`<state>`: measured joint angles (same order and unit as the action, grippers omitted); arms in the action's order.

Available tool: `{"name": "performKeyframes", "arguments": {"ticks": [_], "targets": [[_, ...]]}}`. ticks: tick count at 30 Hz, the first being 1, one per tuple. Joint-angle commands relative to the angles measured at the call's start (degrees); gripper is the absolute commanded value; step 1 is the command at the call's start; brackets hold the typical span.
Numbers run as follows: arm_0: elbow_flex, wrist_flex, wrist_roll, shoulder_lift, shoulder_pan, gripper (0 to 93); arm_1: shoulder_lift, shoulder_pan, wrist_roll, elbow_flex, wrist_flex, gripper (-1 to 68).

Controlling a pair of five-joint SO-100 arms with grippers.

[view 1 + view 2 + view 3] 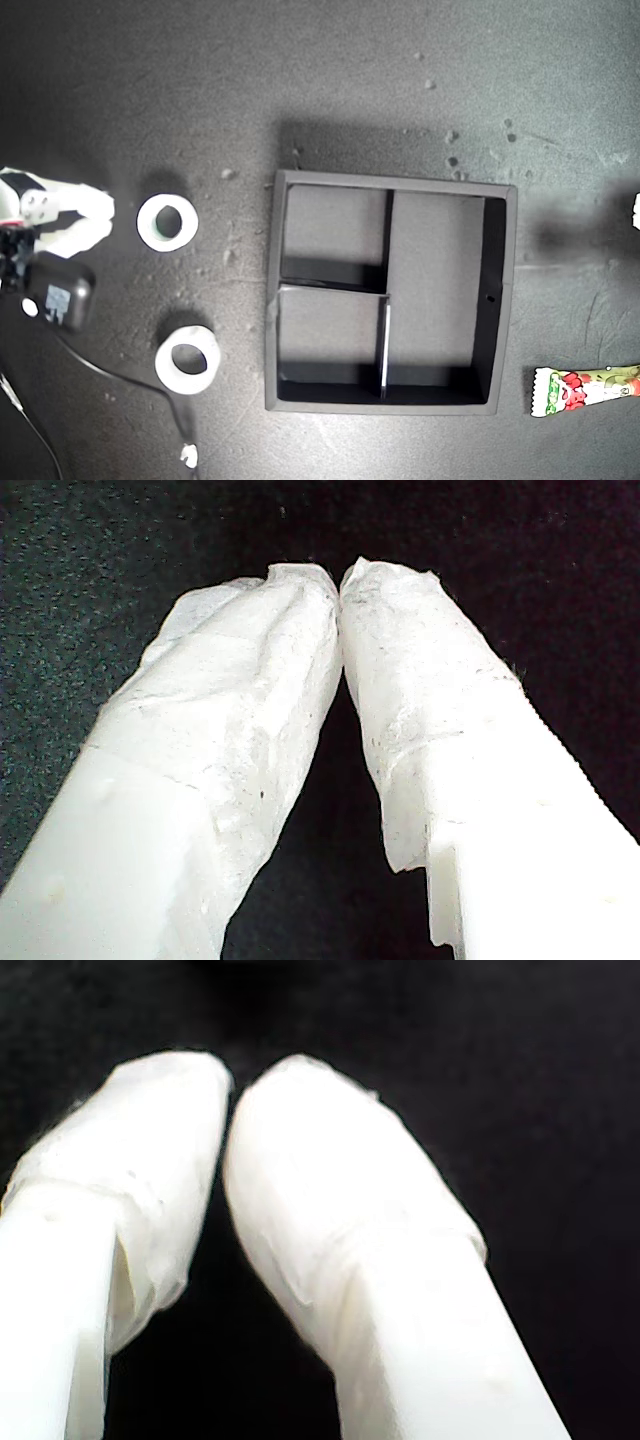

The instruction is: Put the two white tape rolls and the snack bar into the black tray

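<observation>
My first gripper (340, 580) has its two taped fingers pressed together at the tips, nothing between them, over bare dark surface. My second gripper (232, 1085) is likewise closed and empty, tips meeting over dark surface. Neither wrist view shows any task item, so I cannot say which of the two arms seen from outside is which.

In the exterior view, one arm's gripper (95, 215) sits at the left edge with its white fingers converging, just beside the upper tape roll (167, 222). A sliver of the other arm (636, 210) shows at the right edge.

The lower tape roll (187, 362) lies toward the exterior view's lower left, near the left-edge arm's black wrist camera (60, 293), whose cord (110, 372) runs close past it. The snack bar (588, 389) lies at the lower right, partly cut off by the frame edge, apart from the black tray (500, 300). The tray stands centred with all three compartments empty.

Risks, as I judge them:
- Closed jaws advanced on a roll would push it away rather than take it; they must open first.
- The cord beside the lower roll could snag a finger or be dragged along.
- The bar is nearly the length of the long compartment; released skewed, it could bridge a divider or rest on the rim.
- A roll gripped off-centre could slip out in transit.
</observation>
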<state>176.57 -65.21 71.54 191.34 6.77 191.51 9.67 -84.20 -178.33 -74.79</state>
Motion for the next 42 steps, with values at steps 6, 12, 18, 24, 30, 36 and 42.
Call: {"name": "performKeyframes", "arguments": {"ticks": [6,12,18,24,30,36,42], "targets": [[3.3,12.7,-5.7,2.6,-0.5,0.0,0.4,0.9,2.5,-0.7,16.5,-0.4],[2.9,29.4,-22.5,2.7,-4.0,1.2,0.4,-1.6,-17.2,-0.7,16.9,-0.4],[0.4,27.7,-18.5,2.7,-1.3,10.1,0.4,-4.0,-37.2,-0.7,11.0,-0.5],[-7.2,16.9,-14.5,2.7,-5.0,11.1,0.4,-1.6,-25.2,-0.7,14.2,-0.3],[-15.9,5.6,-10.5,-0.4,-14.6,12.7,0.4,-0.5,-17.6,-0.7,13.2,-0.3],[-27.3,8.3,-11.9,-23.1,-21.2,12.9,0.4,0.0,-15.3,-0.7,12.8,-0.3],[-34.5,11.3,-12.4,-44.0,-19.4,14.4,0.4,-2.2,-15.2,-0.7,13.3,-0.3]]}}
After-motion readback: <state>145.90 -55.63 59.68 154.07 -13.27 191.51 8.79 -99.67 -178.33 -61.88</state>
